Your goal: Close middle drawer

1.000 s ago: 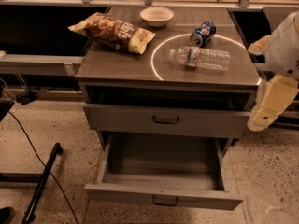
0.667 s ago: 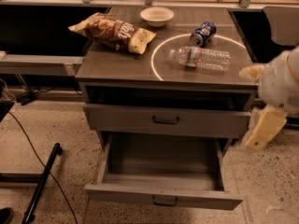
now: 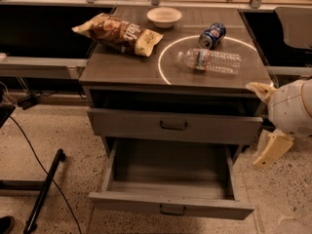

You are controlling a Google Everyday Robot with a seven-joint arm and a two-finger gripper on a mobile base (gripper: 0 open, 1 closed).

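The middle drawer [image 3: 170, 204] is pulled far out at the bottom of the grey cabinet. Its deep box is empty and its shallow front carries a small dark bar handle [image 3: 173, 210]. Above it, the taller-fronted top drawer [image 3: 174, 126] stands slightly out. The lowest drawer is hidden under the open one. My gripper [image 3: 271, 146], white with cream-coloured parts, hangs at the right of the cabinet. It is level with the top drawer's front, apart from the middle drawer and holding nothing.
On the cabinet top [image 3: 122, 65] lie a chip bag [image 3: 117, 33], a white bowl [image 3: 164, 16], a blue can [image 3: 211, 35] and a plastic bottle [image 3: 209, 61]. A black stand leg and cable [image 3: 44, 189] lie on the floor at left.
My gripper has come down and slightly left along the cabinet's right side. The drawers have not moved.
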